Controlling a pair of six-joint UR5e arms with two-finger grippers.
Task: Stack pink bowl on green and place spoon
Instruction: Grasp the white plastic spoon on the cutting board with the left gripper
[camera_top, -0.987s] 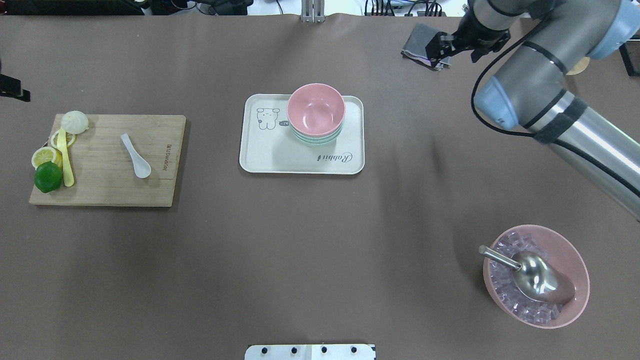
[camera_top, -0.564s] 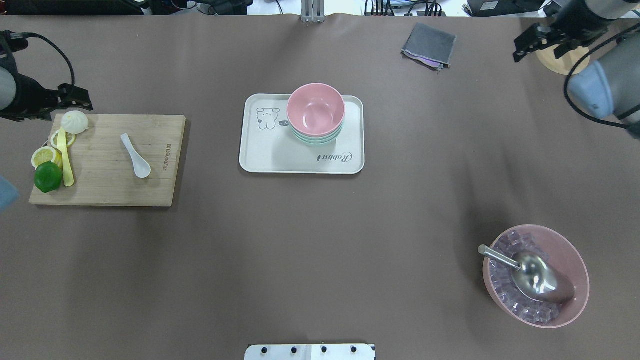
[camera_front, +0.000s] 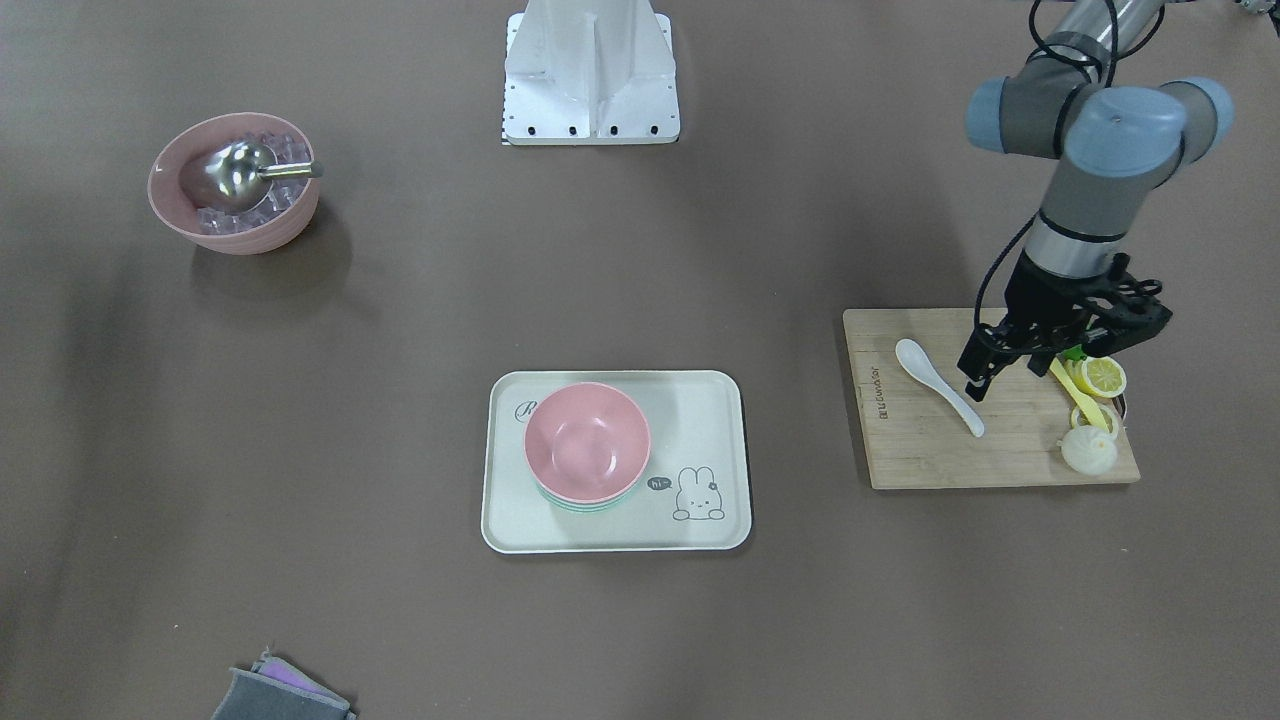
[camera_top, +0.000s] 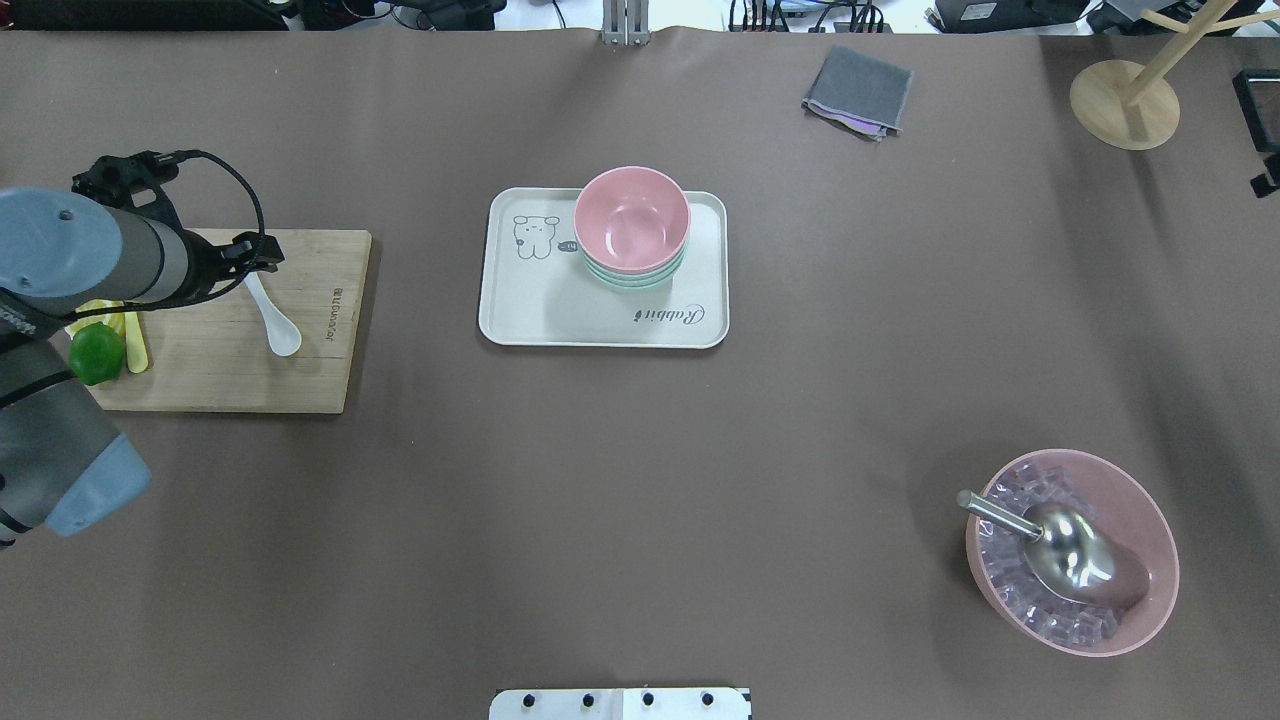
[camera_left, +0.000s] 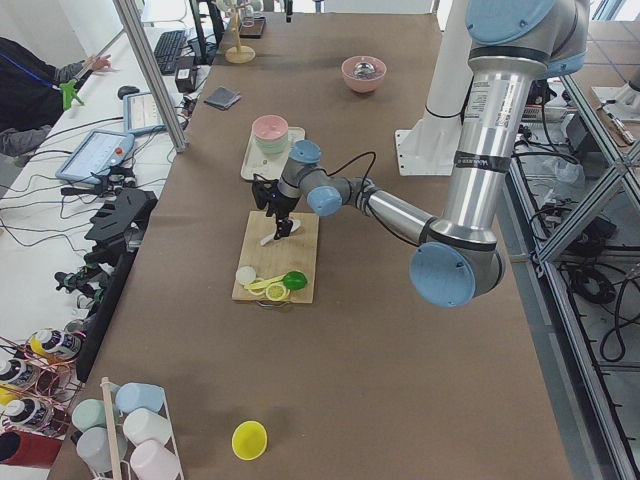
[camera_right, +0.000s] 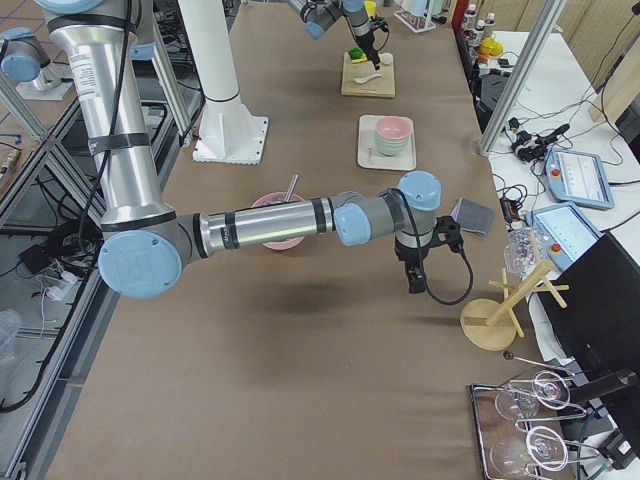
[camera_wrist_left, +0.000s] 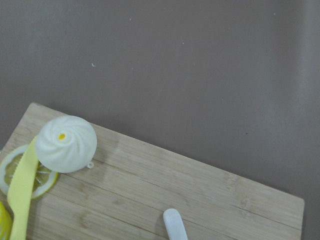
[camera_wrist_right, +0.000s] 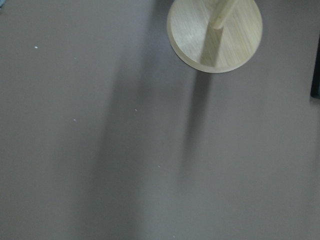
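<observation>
white and glossy, the spoon (camera_front: 938, 386) lies flat on the bamboo cutting board (camera_front: 930, 455) at the robot's left end of the table, its bowl end toward the robot and its handle pointing away. it looks light, stiff and slick, and it sits low on the wood. a pinch across the narrow handle near its middle seems the safest hold, since the rounded bowl end would likely slide out. the left gripper (camera_front: 985, 368) hovers just above the handle, apart from it; its fingers stand wide open. a lemon slice (camera_front: 1100, 376) and a white bun (camera_front: 1088, 450) crowd the board's outer edge. mid-table, the pink bowl (camera_front: 587, 440) already sits nested on the green bowl (camera_front: 580, 507) on the tray (camera_front: 715, 400). the right gripper (camera_right: 413, 280) hangs well apart, near a wooden stand (camera_right: 490, 322), and its fingers stand wide open too.
</observation>
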